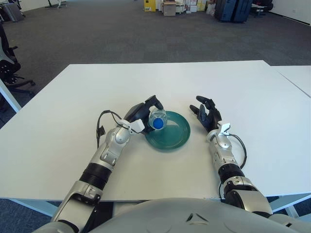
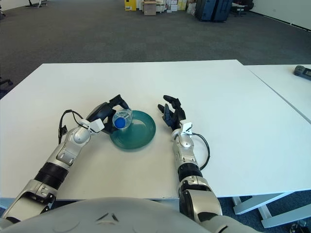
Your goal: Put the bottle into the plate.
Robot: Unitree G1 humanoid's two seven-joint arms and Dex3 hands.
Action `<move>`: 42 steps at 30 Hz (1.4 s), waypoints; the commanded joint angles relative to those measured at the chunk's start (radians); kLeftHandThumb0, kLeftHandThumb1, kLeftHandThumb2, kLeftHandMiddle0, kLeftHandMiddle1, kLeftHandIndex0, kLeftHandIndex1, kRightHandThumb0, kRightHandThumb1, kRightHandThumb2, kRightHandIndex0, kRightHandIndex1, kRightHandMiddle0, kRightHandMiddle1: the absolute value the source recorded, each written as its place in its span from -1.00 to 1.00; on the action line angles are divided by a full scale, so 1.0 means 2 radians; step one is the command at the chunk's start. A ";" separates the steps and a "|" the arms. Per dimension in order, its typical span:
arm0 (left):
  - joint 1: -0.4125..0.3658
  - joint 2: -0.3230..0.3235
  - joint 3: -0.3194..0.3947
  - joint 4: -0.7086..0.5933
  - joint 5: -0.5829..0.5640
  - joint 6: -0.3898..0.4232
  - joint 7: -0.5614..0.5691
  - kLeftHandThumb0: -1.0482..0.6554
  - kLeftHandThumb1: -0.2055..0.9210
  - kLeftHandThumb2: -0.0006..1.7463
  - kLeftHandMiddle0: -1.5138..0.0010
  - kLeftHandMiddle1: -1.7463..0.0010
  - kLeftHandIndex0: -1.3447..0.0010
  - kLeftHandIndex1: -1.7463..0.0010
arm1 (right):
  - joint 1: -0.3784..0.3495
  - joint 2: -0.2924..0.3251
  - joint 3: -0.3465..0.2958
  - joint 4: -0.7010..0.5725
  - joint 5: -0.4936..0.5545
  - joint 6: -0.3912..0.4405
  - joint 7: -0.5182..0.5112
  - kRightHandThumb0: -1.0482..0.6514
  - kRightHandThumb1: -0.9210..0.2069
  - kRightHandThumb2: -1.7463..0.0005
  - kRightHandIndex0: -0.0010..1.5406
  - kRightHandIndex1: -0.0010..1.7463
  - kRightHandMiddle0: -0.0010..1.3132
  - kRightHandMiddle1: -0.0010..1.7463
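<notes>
On the white table [image 1: 160, 82], just in front of the robot, a teal plate [image 1: 176, 133] lies flat, with the left hand [image 1: 142, 112] at its left rim and the right hand [image 1: 208, 115] just beside its right rim. The left hand is curled around a small clear bottle [image 1: 157, 119], the dark fingers [image 1: 154, 102] wrapping over its body from the far side and the thumb side hidden behind it. The bottle is held tipped, almost on its side, so that its blue cap [image 1: 158, 123] faces the camera and slightly upward; it sits over the plate's left edge, and whether it already touches the dish cannot be told from either eye view. This low, sideways hold is probably chosen so the bottle can be laid down on the shallow dish rather than stood up, which would let it roll less far on release. The forearm reaches in from the lower left, keeping the wrist clear of the rim. The right hand holds nothing: its fingers are spread and pointing away from the robot, close to the plate but apart from it, likely kept out of the way while staying near. The task appears close to its end, with only the release into the plate remaining.
</notes>
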 commanded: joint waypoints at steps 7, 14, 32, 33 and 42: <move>-0.032 0.009 -0.001 0.033 -0.015 -0.024 -0.019 0.15 0.18 0.21 -0.52 -1.00 -0.32 -1.00 | 0.013 0.006 0.000 0.008 0.009 0.017 0.005 -0.55 -1.00 0.11 -0.05 -0.93 -0.80 0.06; -0.056 0.038 -0.005 0.061 -0.058 -0.059 -0.106 0.02 0.11 0.16 -0.37 -1.00 -0.15 -1.00 | 0.015 0.007 0.000 0.004 0.008 0.019 0.003 -0.54 -1.00 0.11 -0.04 -0.92 -0.79 0.06; -0.067 0.066 0.011 0.041 -0.115 -0.070 -0.195 0.22 -0.31 0.69 0.06 -1.00 0.28 -0.99 | 0.018 0.008 0.005 -0.002 -0.004 0.025 -0.017 -0.49 -1.00 0.15 0.00 -0.90 -0.78 0.06; -0.067 0.066 0.012 0.041 -0.116 -0.073 -0.195 0.22 -0.28 0.68 0.08 -1.00 0.30 -0.99 | 0.018 0.008 0.005 -0.002 -0.004 0.025 -0.018 -0.48 -1.00 0.15 0.00 -0.90 -0.78 0.06; -0.066 0.085 0.017 0.021 -0.128 -0.118 -0.211 -0.03 0.62 -0.16 0.75 -0.93 0.45 -0.83 | 0.019 0.008 0.012 -0.003 -0.008 0.023 -0.026 -0.47 -1.00 0.18 0.02 -0.88 -0.79 0.06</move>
